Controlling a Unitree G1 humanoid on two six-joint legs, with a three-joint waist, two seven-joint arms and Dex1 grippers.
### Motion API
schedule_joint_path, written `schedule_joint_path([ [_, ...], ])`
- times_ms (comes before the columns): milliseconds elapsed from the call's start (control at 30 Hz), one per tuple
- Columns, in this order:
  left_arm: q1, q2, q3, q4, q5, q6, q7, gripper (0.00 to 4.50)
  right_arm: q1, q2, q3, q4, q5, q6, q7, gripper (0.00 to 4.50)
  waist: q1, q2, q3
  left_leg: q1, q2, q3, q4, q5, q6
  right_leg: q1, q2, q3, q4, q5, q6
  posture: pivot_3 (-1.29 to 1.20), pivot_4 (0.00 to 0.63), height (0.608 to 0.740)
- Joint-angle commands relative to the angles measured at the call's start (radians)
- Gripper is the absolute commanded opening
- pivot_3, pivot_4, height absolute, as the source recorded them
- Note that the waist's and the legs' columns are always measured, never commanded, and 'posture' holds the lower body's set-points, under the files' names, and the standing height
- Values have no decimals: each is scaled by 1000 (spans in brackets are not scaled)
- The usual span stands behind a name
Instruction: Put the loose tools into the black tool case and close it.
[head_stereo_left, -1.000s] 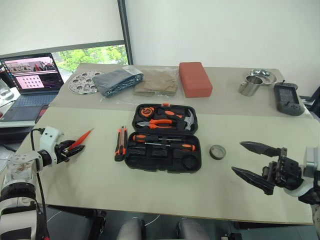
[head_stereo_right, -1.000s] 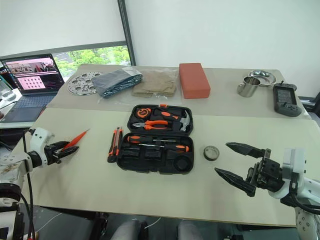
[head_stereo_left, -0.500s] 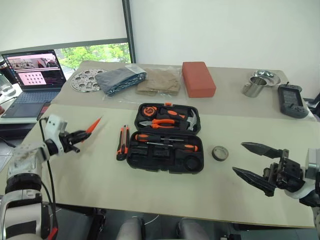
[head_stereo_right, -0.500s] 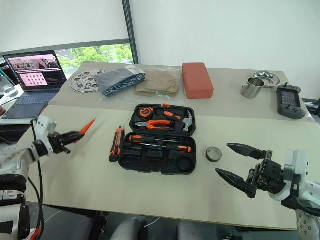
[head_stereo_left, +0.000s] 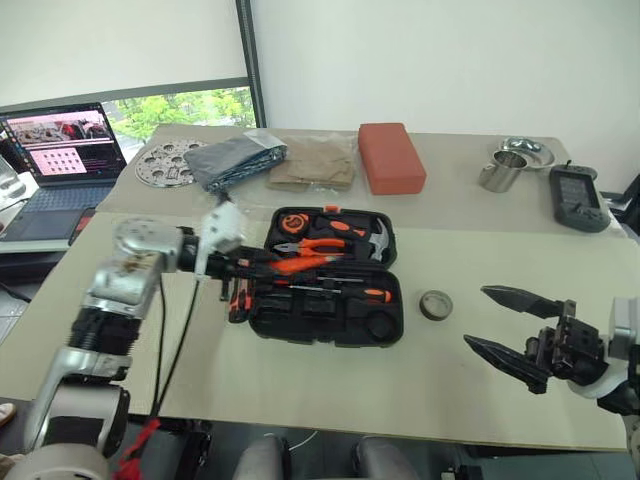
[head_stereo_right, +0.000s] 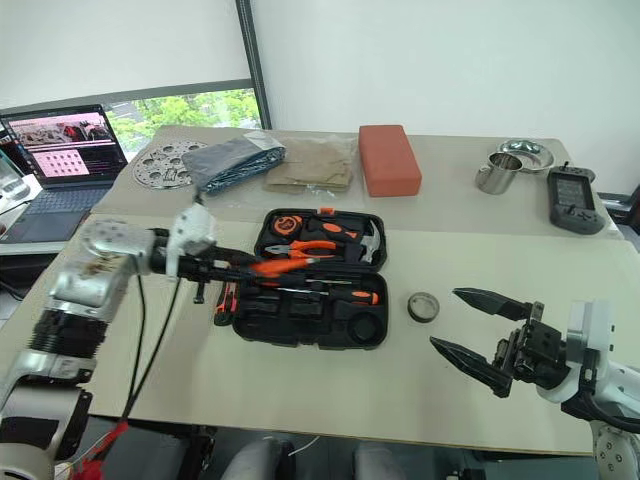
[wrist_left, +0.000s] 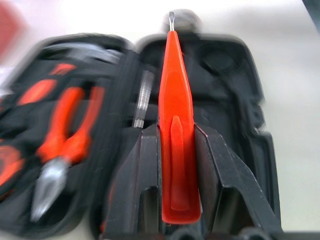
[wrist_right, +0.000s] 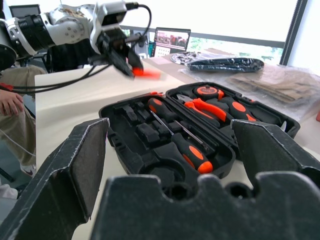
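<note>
Swinging in from the table's left edge, my left gripper (wrist_left: 176, 150) now holds the slim orange tool (wrist_left: 176, 125) clamped over the open tool case (head_stereo_left: 330, 310), ready to slot it.

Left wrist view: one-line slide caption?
Left gripper shut on the slim orange tool, held above the open black tool case.

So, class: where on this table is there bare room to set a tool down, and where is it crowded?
Free: the near strip in front of the case, and the stretch between the tape roll and the right edge. Crowded: the back row, from the perforated disc past the red block to the cups, and beside the knife.
</note>
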Motion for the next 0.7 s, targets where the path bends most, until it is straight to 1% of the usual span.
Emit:
schedule_joint_path([
  [33,-70,-27,-75,117,117,-143,-7,463,-2,-6,-15,-44,3,-10,-10,4500,1,0,0,0,0,0,1,0,0,0,0,0,0,0,0,0,150,740],
  [100,-103,-38,-96,182,162,-179,7,463,11,-6,-25,-57,6,-8,-14,4500,1,0,0,0,0,-1,1,0,0,-1,0,0,-1,0,0,0,150,740],
  [233,-133,-53,-96,240,175,-199,3,463,30,-2,-41,-63,4,-19,-21,4500,2,0,0,-2,0,-2,1,0,0,-1,1,0,-2,0,0,0,150,740],
  [467,-113,-58,-105,238,180,-185,-21,463,43,3,-39,-64,-3,-30,-27,4500,3,0,0,-2,-1,-3,1,0,0,-1,1,0,-2,0,0,0,150,740],
  [700,-113,-60,-119,250,232,-181,3,463,22,-8,-32,-62,-7,-22,-40,4500,2,1,0,-2,-1,-3,2,0,0,-1,1,0,-2,0,0,0,150,740],
])
